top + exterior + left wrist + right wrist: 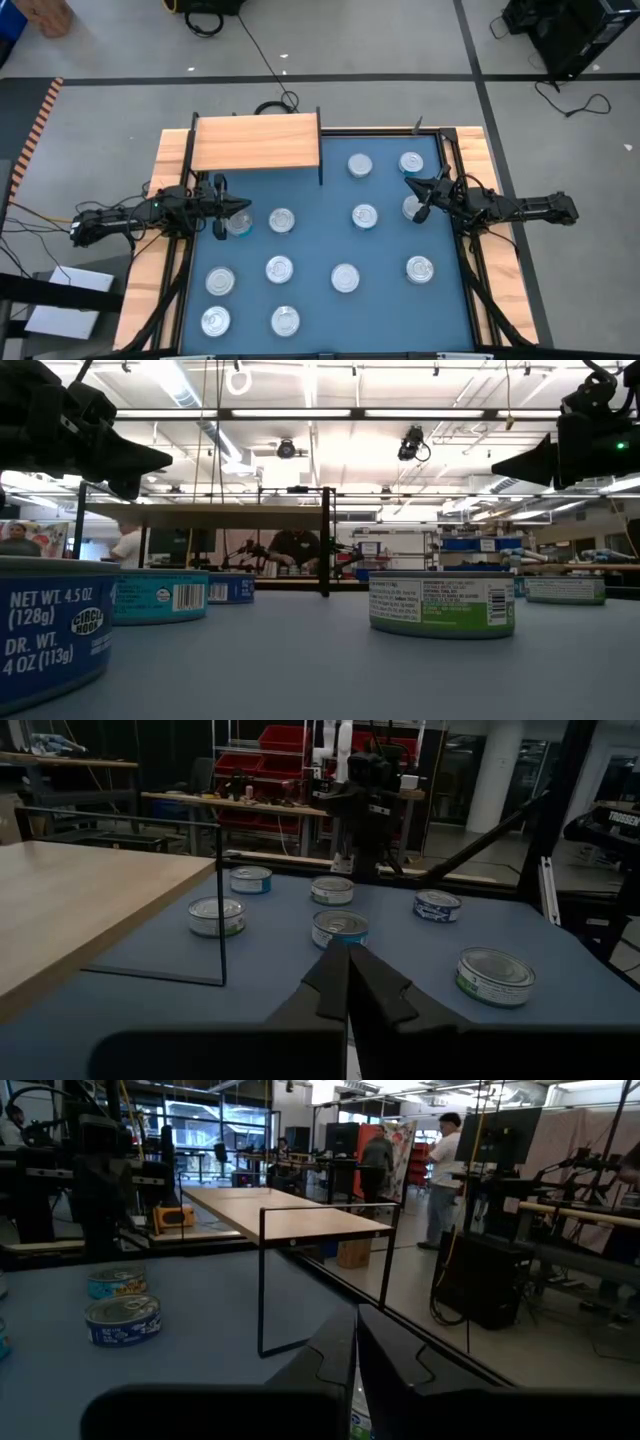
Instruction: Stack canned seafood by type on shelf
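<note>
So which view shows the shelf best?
The high view: the whole shelf is visible from above, with no cans on it. The low view shows only its edge and legs; the wrist views show parts of it.

Bright strip lights on the ceiling (300, 412) give even, white light, with glare around them in the low view. The nearest can (50, 625) there is sharp. In both wrist views the near arm parts are dark and soft, and the room behind is dimmer.
</note>
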